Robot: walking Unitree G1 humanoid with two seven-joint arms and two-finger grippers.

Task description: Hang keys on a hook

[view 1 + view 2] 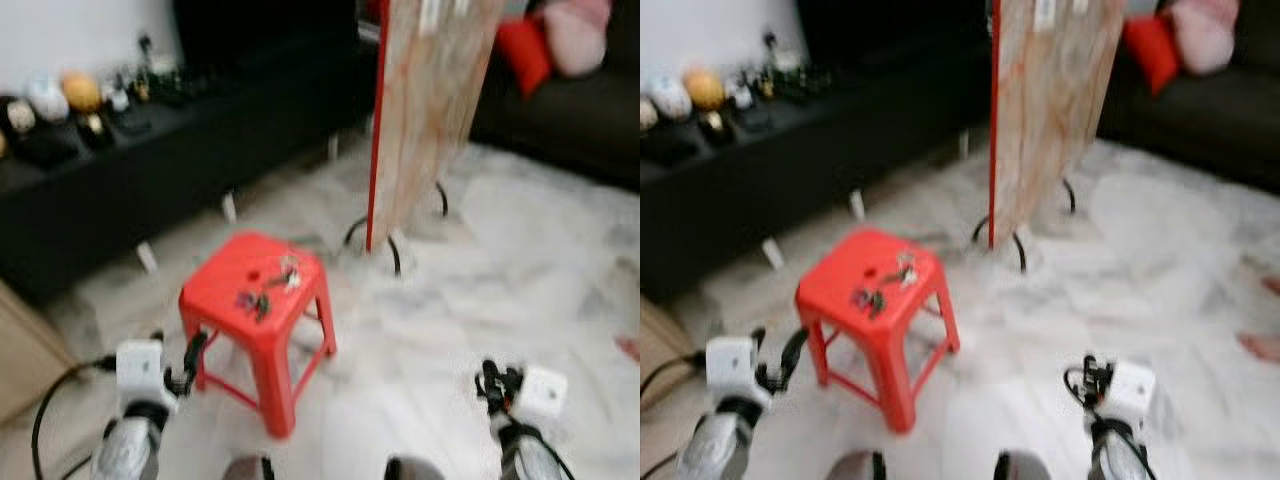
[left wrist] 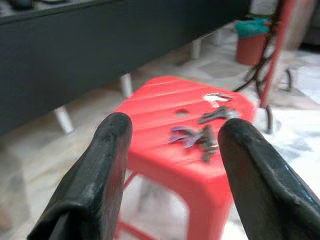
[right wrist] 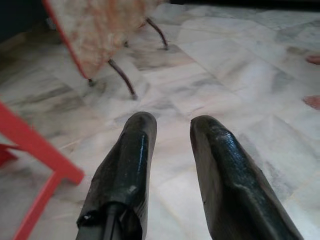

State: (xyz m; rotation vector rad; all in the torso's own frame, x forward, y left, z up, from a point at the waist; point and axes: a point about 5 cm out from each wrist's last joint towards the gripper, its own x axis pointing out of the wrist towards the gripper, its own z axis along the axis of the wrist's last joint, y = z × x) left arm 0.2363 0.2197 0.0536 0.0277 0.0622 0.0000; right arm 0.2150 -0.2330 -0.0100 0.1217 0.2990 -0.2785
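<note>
**Keys at rest on the stool, both grippers unloaded**

From left to right, we first saw a long, low black cabinet (image 1: 150, 170) carrying small ornaments, blurred beyond naming. Before it, our left gripper (image 2: 170, 165) was raised near the corner of a small red plastic stool (image 1: 235, 300) on the pale marble floor (image 1: 500, 290). Its two black fingers stood well apart, with nothing between them. Sighted along those fingers, the bunch of small dark metal keys (image 2: 200, 136) lay on the stool's ribbed top, apart from the fingertips, in at least two loose clusters; we could not tell whether a ring joined them.

We judged that the keys would be light, stiff and slippery, lying flat against hard plastic and so liable to skid or fan out under a closing pinch. The better hold seemed to be a ring or a raised loop, if one could be found, so that the keys would dangle below and an opening would stay free for a hook.

Beyond the stool stood an upright pale wooden board with a red edge (image 1: 425, 110) on curved dark metal feet; any hook on it was too blurred to make out. At the right, our right gripper (image 3: 167, 165) hung well above bare floor, fingers slightly parted and empty.
</note>
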